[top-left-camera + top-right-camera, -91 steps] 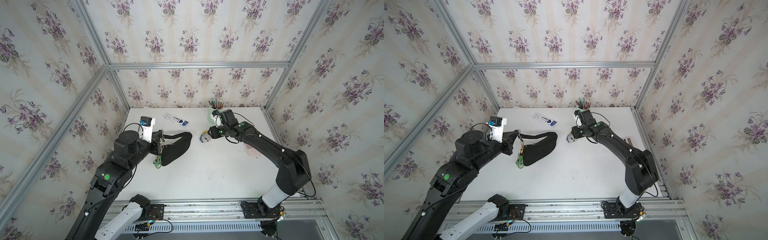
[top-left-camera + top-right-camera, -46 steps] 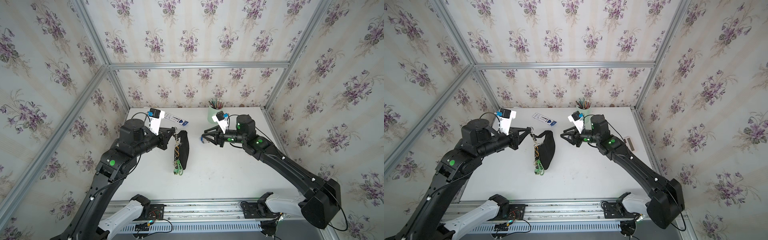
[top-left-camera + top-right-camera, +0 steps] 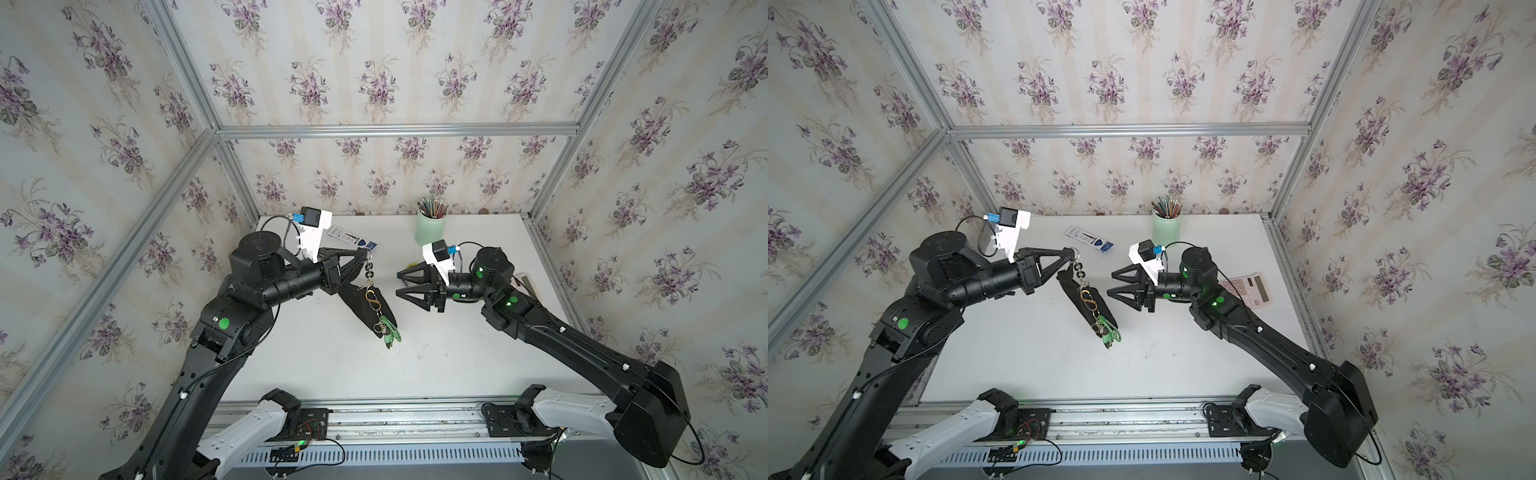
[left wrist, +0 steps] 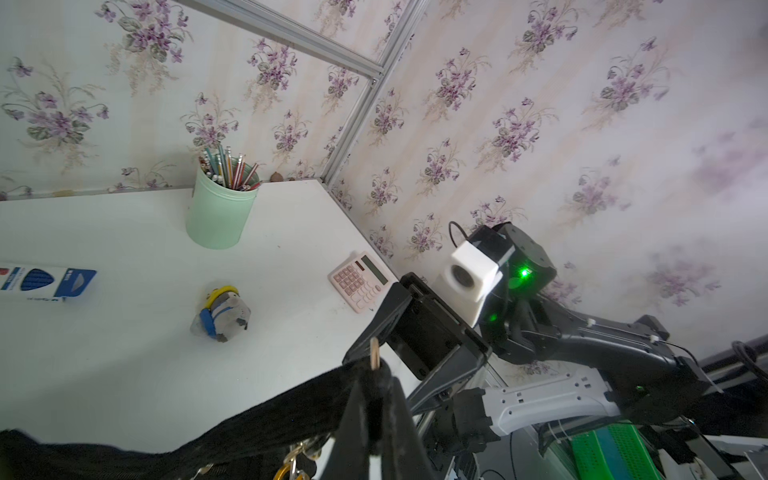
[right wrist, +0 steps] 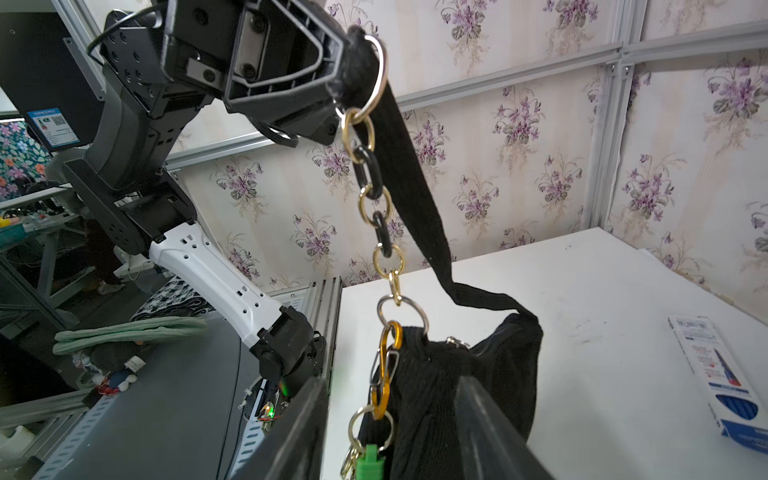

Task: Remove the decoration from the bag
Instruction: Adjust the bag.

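Decoration: a cluster with a gold clip, metal rings and green pieces, hanging against the side of the bag above the middle of the white table. In the right wrist view the gold clip is hooked to a silver ring at the bag's upper corner, and a further ring with a green plastic piece hangs below it. Bag: black, soft, hanging slantwise by its black strap; whether its lower end touches the table cannot be told. Chain: gold and black links, running from a ring at the strap's top end down to the silver ring. Left gripper: closed tight on the top end of the strap at that ring, carrying the bag with the decoration. Right gripper: jaws parted about halfway, holding nothing, tips turned toward the bag and near it but apart from it; its wrist view shows the clip and rings between its two fingers. Pencil cup: pale green, upright at the back of the table. Blue and white box: flat on the table at the back, beyond the left gripper. Pink calculator: flat near the table's right edge, behind the right arm. Round charm: yellow, grey and blue, lying alone on the table between the box and the calculator.
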Robot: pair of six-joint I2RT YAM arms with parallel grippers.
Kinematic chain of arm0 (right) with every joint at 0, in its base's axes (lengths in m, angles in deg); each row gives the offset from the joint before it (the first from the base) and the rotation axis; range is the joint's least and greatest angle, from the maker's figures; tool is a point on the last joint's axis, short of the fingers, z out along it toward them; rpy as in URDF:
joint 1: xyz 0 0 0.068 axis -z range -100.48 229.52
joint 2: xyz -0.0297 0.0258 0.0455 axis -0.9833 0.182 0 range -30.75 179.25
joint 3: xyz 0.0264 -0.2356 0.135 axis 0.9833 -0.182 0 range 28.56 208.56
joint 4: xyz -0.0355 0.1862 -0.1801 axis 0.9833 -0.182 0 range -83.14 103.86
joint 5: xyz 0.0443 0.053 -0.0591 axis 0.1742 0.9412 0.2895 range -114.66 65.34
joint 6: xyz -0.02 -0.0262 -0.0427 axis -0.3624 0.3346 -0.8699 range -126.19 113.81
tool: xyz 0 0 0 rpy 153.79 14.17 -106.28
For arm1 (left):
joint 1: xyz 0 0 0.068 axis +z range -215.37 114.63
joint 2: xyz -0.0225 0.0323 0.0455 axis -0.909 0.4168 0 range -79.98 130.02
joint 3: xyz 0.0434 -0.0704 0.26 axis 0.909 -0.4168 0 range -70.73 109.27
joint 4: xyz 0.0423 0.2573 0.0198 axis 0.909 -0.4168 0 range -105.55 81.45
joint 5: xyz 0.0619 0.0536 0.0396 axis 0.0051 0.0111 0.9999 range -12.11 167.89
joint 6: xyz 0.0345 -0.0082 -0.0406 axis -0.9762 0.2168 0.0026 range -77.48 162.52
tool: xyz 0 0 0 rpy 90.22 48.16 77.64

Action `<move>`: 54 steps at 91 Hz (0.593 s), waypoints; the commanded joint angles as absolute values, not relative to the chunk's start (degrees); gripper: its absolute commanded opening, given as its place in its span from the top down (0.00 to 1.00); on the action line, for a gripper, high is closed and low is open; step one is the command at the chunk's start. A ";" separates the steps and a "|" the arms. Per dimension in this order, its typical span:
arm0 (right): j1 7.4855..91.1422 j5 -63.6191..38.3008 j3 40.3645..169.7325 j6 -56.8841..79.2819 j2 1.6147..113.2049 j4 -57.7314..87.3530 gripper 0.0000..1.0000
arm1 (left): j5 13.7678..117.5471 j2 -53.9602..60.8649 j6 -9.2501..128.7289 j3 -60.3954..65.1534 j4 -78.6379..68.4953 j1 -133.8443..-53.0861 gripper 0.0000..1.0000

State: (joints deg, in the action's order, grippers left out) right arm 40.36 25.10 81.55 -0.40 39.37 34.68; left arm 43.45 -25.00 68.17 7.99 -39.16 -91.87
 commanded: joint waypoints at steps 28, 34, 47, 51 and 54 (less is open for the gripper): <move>39.20 33.66 83.12 -4.04 42.14 37.56 0.47 | 30.48 -24.10 69.58 8.27 -30.76 -91.91 1.00; 39.06 34.67 83.31 -4.60 42.39 36.96 0.53 | 28.80 -23.88 69.23 8.29 -30.47 -91.93 1.00; 37.88 38.54 84.54 -6.19 42.92 34.47 0.62 | 22.82 -23.88 69.95 6.95 -26.13 -91.92 1.00; 37.43 38.34 84.56 -7.00 42.83 33.73 0.62 | 22.23 -24.02 70.11 6.53 -25.14 -91.91 1.00; 37.22 38.16 84.40 -7.52 42.75 33.41 0.63 | 21.90 -24.07 70.32 6.33 -24.74 -91.98 1.00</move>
State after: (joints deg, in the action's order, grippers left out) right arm 38.00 35.83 84.06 -4.84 42.83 35.29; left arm 26.60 -23.79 69.61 6.83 -31.21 -91.96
